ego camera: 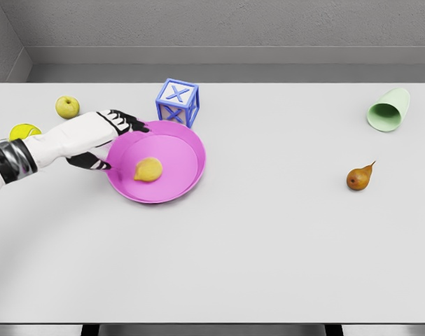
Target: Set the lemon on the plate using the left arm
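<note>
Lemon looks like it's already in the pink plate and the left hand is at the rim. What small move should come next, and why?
Probably draw the left hand back leftward, away from the plate. The lemon lies inside the plate, apart from the fingers, which are spread at the left rim and hold nothing, so the placing looks done.

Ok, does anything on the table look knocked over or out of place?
The green cup at the far right lies on its side, mouth facing left. Nothing looks spilled. The lemon sits inside the pink plate, with the left hand open at the rim.
</note>
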Motion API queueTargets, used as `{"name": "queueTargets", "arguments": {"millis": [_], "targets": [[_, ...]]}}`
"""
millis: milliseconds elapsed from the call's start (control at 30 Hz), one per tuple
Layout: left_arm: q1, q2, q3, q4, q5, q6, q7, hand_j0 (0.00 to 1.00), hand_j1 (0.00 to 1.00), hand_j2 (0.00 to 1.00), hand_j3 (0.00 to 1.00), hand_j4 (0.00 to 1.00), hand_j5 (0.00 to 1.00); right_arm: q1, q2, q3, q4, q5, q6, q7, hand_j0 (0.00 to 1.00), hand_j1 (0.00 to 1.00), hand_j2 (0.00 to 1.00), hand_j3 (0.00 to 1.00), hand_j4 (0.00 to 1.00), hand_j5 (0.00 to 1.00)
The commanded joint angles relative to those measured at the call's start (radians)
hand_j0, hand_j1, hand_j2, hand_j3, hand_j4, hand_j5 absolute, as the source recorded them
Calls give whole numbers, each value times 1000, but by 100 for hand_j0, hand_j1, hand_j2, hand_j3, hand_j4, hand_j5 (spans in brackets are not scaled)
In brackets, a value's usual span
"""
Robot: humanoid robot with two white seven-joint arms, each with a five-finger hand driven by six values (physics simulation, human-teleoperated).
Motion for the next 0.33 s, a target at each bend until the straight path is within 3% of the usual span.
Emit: {"name": "queueTargets", "arguments": {"millis": [0,167,300], "targets": [[5,43,78,1,11,3,3,100,100,100,100,100,100,0,0,0,0,-1,0,0,100,100,100,100,100,100],[45,80,184,12,25,3,1,100,100,100,100,100,100,0,0,2,0,-1,0,0,100,100,100,100,100,100],[63,80,178,6,40,3,-2,100,100,100,100,100,100,0,0,0,0,-1,0,0,100,100,100,100,100,100]]}}
